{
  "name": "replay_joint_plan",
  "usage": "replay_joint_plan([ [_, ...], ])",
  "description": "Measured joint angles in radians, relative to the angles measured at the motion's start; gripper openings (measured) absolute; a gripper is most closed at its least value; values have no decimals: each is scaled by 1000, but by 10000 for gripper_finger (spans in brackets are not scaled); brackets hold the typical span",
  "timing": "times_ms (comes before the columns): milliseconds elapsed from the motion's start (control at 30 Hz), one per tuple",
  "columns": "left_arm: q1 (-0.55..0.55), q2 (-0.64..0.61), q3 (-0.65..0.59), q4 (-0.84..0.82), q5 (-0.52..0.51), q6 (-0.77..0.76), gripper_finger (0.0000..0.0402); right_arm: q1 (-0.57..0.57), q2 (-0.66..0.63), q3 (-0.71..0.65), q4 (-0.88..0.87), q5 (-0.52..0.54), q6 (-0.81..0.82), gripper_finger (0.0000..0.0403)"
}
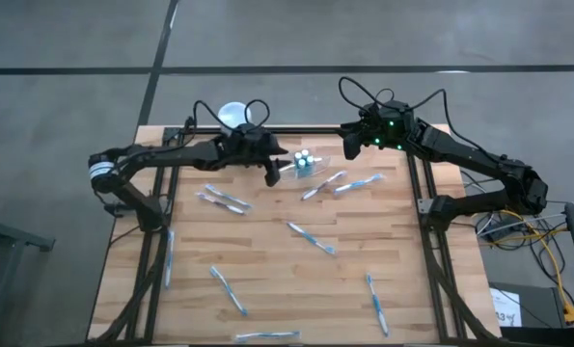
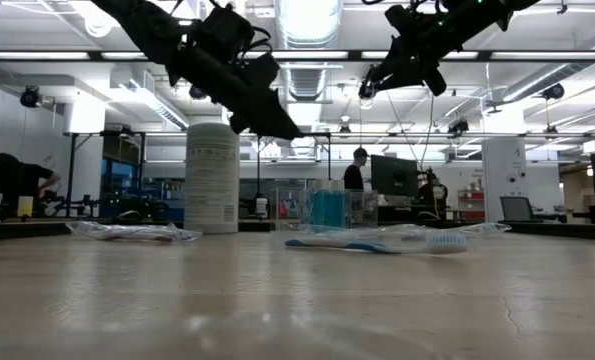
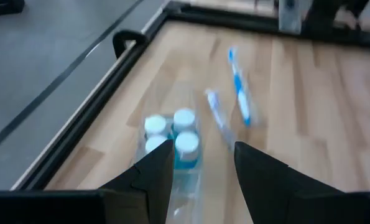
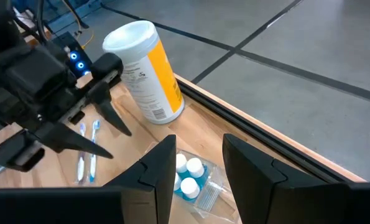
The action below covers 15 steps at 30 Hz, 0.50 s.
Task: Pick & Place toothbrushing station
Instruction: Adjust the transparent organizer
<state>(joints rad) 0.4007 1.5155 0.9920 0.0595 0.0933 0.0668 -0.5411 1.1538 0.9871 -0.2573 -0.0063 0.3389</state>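
Note:
The toothbrushing station (image 1: 306, 162) is a small clear plastic holder with blue contents and white caps. It stands on its base on the wooden table near the far edge, and also shows in the low view (image 2: 327, 208). My left gripper (image 3: 203, 163) hovers open just left of it and above table height, fingers slanting down toward the station (image 3: 172, 142). My right gripper (image 4: 200, 158) hangs open above and to the right of the station (image 4: 191, 177), with nothing between its fingers.
A tall white cylindrical container (image 1: 233, 116) stands at the far edge, left of the station. Several wrapped blue-and-white toothbrushes (image 1: 311, 236) lie scattered over the table, two close to the station's right (image 1: 344, 183). A black frame rail (image 4: 259, 134) borders the far edge.

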Motion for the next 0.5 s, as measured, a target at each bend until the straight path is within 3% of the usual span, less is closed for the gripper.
replay_joint_plan([
  [333,1,66,0,-55,19,212,172,0,0,0,0,0,0,128],
  [500,1,92,3,-58,15,166,172,0,0,0,0,0,0,128],
])
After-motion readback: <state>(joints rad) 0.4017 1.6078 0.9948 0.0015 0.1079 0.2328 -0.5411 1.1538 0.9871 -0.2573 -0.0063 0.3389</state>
